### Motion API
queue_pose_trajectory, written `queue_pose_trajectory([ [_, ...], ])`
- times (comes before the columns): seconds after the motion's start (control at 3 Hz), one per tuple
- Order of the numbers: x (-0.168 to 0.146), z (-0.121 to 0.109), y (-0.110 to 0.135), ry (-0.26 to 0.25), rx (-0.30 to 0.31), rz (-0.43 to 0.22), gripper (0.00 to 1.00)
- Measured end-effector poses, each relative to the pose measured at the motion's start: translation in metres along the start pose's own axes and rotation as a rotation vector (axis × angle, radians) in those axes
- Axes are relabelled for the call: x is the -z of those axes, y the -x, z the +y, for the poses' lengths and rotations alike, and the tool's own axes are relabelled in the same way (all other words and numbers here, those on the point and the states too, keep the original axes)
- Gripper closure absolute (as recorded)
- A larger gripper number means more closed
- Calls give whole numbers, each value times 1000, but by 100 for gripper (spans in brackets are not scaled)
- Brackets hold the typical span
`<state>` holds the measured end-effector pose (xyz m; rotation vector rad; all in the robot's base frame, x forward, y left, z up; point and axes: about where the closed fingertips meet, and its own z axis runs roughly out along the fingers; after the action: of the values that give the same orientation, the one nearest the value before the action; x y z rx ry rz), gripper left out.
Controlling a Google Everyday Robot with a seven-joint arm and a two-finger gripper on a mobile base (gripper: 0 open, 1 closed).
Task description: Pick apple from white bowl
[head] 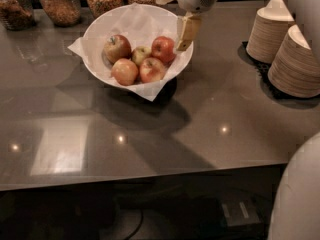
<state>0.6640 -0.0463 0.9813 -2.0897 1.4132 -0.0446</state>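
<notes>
Hovering at right rim of white bowl [98, 68], hand [184, 43] just right of apple [163, 49]; gripper open.

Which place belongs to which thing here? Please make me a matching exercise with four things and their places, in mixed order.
Things:
1. red apple
2. gripper
3. beige bowl stacks
4. glass jars

Places:
a. at the right side of the counter
b. along the counter's back edge
c. inside the white bowl, in its right part
d. over the white bowl's right rim

Pairs: 1-c, 2-d, 3-a, 4-b
</notes>
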Motion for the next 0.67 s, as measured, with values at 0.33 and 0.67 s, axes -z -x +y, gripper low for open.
queue_pose_trajectory([
  [0.33, -11, -5, -5, 34, 54, 11, 25],
  [0.67, -23, -7, -10, 56, 94, 3, 22],
])
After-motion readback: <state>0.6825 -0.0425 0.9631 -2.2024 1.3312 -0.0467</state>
